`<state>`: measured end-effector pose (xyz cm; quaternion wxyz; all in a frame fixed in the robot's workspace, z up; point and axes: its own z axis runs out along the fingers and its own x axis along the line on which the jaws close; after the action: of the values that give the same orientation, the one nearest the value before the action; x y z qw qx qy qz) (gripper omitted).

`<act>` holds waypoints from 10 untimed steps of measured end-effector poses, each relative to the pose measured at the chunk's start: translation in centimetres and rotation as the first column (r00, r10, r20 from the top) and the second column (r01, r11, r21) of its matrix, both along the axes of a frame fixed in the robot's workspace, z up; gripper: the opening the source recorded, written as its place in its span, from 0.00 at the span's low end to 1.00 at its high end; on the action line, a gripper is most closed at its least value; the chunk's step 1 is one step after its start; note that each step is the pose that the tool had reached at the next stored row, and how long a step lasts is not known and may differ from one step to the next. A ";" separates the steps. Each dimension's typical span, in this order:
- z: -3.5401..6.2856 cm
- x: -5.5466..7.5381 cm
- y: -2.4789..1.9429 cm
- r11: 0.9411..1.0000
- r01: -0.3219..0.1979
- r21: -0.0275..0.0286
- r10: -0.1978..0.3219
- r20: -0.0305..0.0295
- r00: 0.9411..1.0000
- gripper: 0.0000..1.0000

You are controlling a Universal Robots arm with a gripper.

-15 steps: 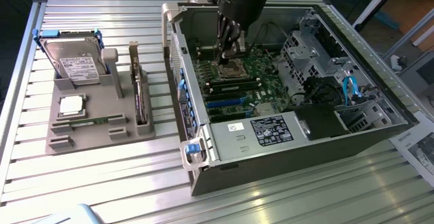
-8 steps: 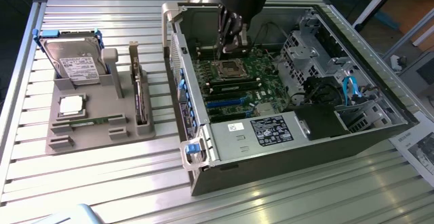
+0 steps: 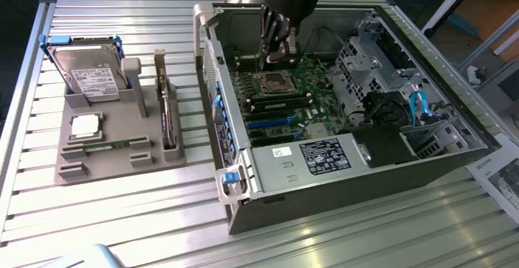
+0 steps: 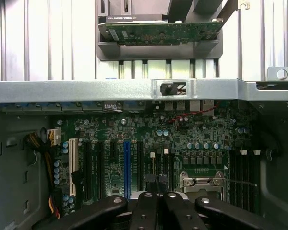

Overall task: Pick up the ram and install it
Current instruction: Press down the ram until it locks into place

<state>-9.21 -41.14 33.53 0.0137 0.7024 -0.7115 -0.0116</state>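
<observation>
Ram (image 3: 109, 144), a narrow green stick, stands on edge in a front slot of the grey holder (image 3: 146, 128) on the slatted metal table (image 3: 324, 243), seen from the exterior view, well apart from the arm. The holder also carries a hard drive (image 3: 91, 76) standing at its back, a square silver processor (image 3: 85, 126) and an expansion card (image 3: 167, 119) set on edge. On the exterior view's right of the holder, the open computer case (image 3: 341, 183) lies on its side. The gripper (image 3: 276, 58) hangs high above the motherboard (image 3: 284, 113), near the processor socket (image 3: 274, 82). Its fingers are pressed together; nothing is pinched between them.

From the wrist view, the gripper (image 4: 158, 194) shows its dark fingers (image 4: 146, 211) drawn close together over the motherboard (image 4: 182, 134), between the blue card slot (image 4: 126, 167) and the processor socket (image 4: 201, 184). A row of dark memory slots (image 4: 242, 177) runs just beside the socket. Beyond the case's metal wall (image 4: 86, 90), the expansion card (image 4: 158, 32) stands on edge in the grey holder (image 4: 158, 50).
</observation>
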 end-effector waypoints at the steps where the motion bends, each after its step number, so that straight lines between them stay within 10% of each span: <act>1: 0.00 0.0 0.00 1.000 0.000 0.000 0.000 0.000 1.000 0.10; 10: 0.00 0.4 0.00 1.000 0.000 0.000 0.000 0.006 1.000 0.10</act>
<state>-8.81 -41.15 33.53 0.0116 0.7025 -0.7115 -0.0095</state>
